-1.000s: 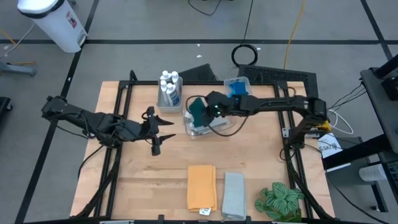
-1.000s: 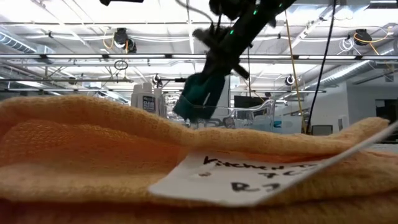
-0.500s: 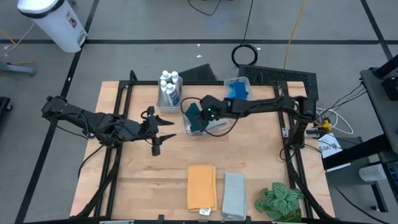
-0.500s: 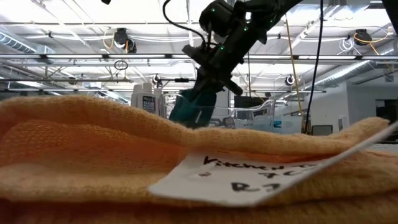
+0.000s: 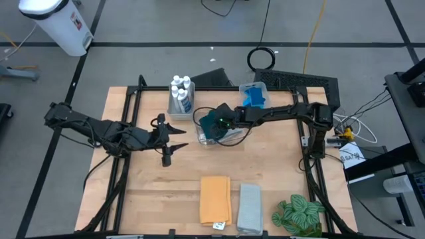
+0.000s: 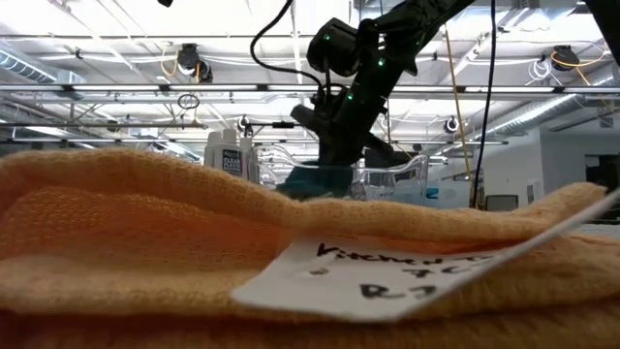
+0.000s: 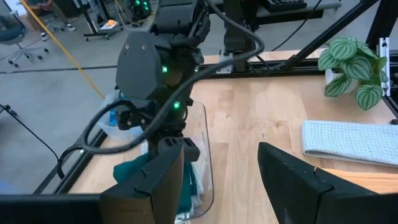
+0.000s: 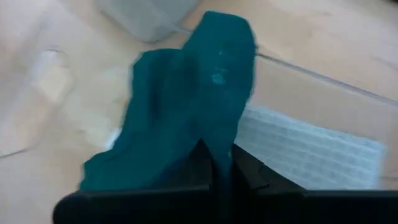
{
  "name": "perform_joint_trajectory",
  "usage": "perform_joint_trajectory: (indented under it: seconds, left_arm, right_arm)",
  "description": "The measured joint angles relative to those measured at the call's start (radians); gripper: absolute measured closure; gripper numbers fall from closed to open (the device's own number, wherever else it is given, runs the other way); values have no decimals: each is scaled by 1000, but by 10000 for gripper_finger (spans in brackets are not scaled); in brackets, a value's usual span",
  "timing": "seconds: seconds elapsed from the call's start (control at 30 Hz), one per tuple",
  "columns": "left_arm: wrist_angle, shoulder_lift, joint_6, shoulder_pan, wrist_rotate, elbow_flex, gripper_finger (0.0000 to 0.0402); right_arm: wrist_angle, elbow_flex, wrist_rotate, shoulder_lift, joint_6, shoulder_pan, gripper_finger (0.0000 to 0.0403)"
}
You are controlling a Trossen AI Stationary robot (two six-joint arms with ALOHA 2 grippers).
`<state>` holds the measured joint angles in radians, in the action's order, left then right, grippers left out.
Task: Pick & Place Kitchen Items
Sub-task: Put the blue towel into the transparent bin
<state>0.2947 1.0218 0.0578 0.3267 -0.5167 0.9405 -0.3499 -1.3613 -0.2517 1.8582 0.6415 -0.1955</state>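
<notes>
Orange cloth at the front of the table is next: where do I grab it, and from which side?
Come straight down on the orange cloth and pinch a long folded edge, preferably the left one: it lies flat, the grey cloth crowds its right side, and bare table lies left, nearer the open left gripper.

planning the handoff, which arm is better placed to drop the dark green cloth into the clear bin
Right. Its hand is shut on the dark green cloth and sits directly over the clear bin. The left hand is open, empty, and off to the bin's side over bare table.
</notes>
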Motion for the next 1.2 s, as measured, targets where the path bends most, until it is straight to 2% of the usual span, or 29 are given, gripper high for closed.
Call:
perform_joint_trajectory:
  seconds: [0.17,0.33,0.47,0.6,0.73,0.9,1.0,1.1,1.2]
  left_arm:
    - [0,0,0,0,0,0,192]
    - [0,0,0,0,0,0,192]
    - [0,0,-2,0,0,0,192]
    - [0,0,-2,0,0,0,192]
    - [0,0,-2,0,0,0,192]
    - [0,0,-1,0,0,0,192]
    - [-1,0,-1,0,0,-1,192]
    - [-5,0,-1,1,-12,-1,192]
    - [-9,0,-1,0,-15,-1,192]
  right_arm:
    - [-58,0,-110,1,-2,8,364]
    - [-82,0,-116,1,-17,10,301]
    - [-80,0,-120,1,-88,13,240]
    - [-76,0,-196,-1,-142,14,186]
    - [-83,0,-232,-43,-157,13,157]
    - [-72,-1,-211,-95,-186,14,150]
    - [-68,-1,-102,-102,-250,13,160]
    - [-62,-1,-36,-70,-282,11,196]
    - [-63,2,-35,-20,-312,3,259]
